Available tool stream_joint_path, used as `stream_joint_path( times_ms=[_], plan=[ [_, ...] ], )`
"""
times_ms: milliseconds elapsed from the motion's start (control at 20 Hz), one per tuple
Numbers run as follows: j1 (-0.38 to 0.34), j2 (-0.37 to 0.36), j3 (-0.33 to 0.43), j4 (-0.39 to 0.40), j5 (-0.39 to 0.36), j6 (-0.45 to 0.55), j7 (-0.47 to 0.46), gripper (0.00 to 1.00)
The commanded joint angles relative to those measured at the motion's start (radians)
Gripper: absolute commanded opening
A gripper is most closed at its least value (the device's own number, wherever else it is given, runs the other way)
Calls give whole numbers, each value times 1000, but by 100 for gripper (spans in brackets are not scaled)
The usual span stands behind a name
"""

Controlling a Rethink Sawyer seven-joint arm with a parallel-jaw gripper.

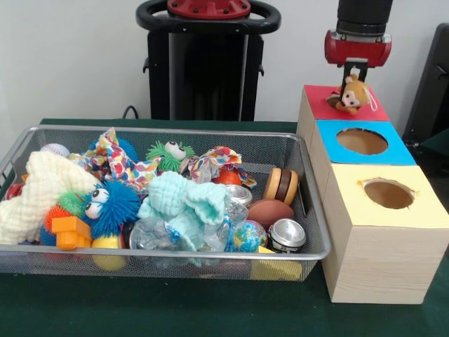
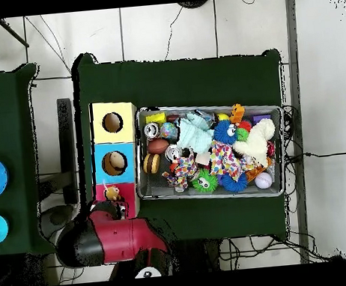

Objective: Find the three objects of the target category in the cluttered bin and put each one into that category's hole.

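Even, soft indoor light fills both views, with no hard shadows. The wire bin (image 1: 309,203) casts only a faint shade on the green cloth (image 1: 161,309) just in front of it. Inside the bin, a metal can (image 1: 287,234) and crinkled clear plastic (image 1: 151,235) catch small glints. The front view looks slightly soft.

Blue hole (image 1: 362,141) and yellow hole (image 1: 388,194) unobstructed; bin (image 1: 309,184) packed.

I see a metal wire-mesh bin (image 1: 314,210), pale matt wooden boxes (image 1: 382,263), a fluffy plush toy (image 1: 353,95) and 2 glossy metal cans (image 1: 287,234).
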Motion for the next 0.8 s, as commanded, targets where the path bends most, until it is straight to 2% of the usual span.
stream_joint_path(
  times_ms=[50, 450, 500, 800],
  plan=[
    [-37, 38, 45, 3, 38, -2, 190, 0],
    [-41, 38, 50, -2, 33, 13, 178, 0],
    [-41, 38, 49, -5, 31, 17, 174, 100],
    [-39, 36, 49, -6, 31, 13, 176, 100]
  ],
)
